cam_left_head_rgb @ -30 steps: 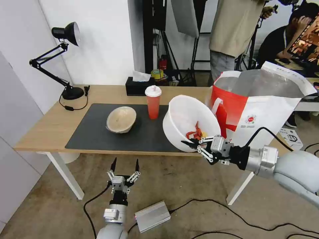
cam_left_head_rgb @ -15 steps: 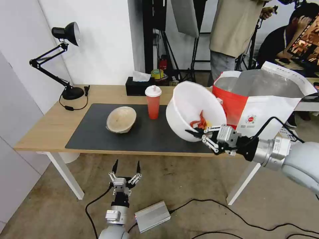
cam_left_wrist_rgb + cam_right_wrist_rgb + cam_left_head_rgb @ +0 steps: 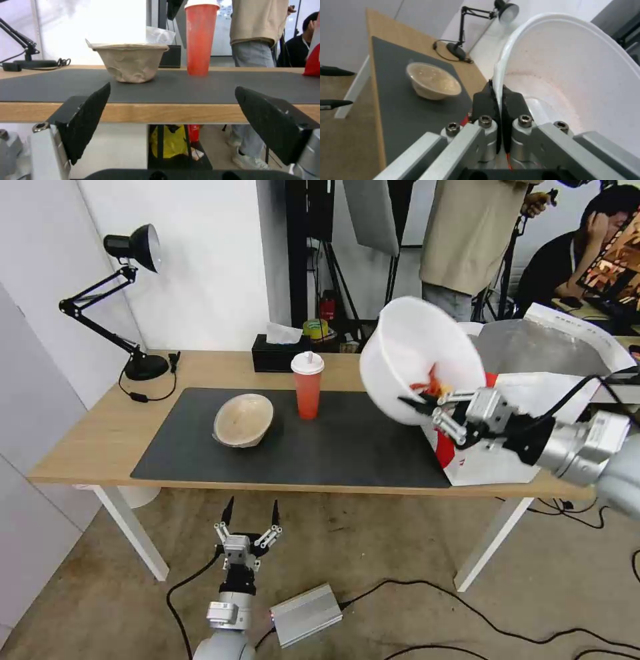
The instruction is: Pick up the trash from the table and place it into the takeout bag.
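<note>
Head view showed the right gripper (image 3: pixel 427 410) pinching the white bowl's (image 3: pixel 413 347) rim, tilted above the table's (image 3: pixel 100 440) right end beside the takeout bag (image 3: pixel 533 447). Left wrist view had the left gripper (image 3: pixel 173 120) wide below the front edge. Right wrist view confirmed that pinch.

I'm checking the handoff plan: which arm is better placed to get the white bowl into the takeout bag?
Right: its pincer is shut on the white bowl's rim, tilted beside the takeout bag. The left pincer hangs open below the table edge.
</note>
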You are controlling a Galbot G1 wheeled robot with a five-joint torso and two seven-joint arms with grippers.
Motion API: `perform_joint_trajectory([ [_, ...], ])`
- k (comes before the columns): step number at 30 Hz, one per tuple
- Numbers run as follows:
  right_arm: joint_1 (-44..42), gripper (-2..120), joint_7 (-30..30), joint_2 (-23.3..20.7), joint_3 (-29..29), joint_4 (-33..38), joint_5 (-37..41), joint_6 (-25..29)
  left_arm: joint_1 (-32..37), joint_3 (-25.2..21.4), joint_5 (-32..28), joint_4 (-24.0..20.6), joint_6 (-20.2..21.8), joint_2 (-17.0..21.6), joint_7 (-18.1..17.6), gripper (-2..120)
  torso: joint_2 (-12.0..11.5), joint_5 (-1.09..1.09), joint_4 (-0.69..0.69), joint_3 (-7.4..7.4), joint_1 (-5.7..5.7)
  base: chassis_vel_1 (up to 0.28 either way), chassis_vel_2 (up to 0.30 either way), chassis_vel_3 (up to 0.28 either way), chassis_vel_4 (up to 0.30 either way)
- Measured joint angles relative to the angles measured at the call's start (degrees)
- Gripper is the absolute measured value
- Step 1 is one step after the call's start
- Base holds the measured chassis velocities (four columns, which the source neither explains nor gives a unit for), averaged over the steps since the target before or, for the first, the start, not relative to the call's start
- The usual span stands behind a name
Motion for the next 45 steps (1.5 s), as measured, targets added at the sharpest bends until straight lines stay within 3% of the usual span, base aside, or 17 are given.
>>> perform_joint_trajectory([
  [27, 3.01, 0, -0.39, -4.80, 7.53, -10.17, 6.30, 0.81, 1.60, -0.46, -0.39, -2.68, 0.00, 1.35, 0.20, 100, 0.00, 0.00, 0.00, 0.00, 0.00, 0.000, 0.000, 0.000, 0.000],
  [45, 4.47, 0, -2.35, -5.56, 7.47, -17.98, 6.03, 1.78, 0.70, 0.37, -0.42, -1.75, 0.05, 1.64, 0.32, 100, 0.00, 0.00, 0.00, 0.00, 0.00, 0.000, 0.000, 0.000, 0.000],
])
